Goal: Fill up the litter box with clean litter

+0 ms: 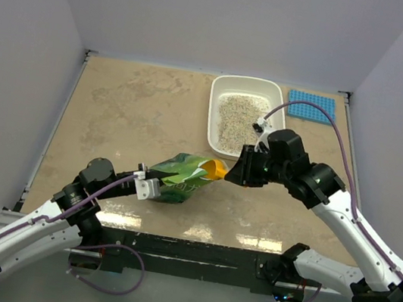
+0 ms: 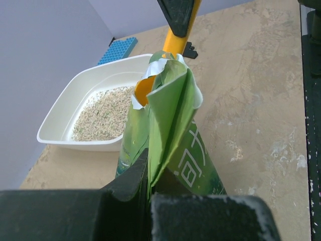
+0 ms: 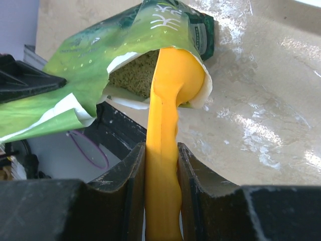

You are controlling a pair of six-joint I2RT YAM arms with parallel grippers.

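Right gripper (image 3: 161, 201) pushes scoop (image 3: 168, 100) into green bag (image 3: 85, 60)

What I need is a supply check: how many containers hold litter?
2. The litter box, at the back, holds a layer; the bag, mid-table in the left gripper, shows litter at its mouth. No others visible.

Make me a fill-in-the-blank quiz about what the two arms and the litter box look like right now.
The right gripper grips the handle of the orange ____.
The left gripper is shut on the green ____.
The litter box holds some beige ____.
The studded mat beside the box is ____.
Missing words: scoop; bag; litter; blue.
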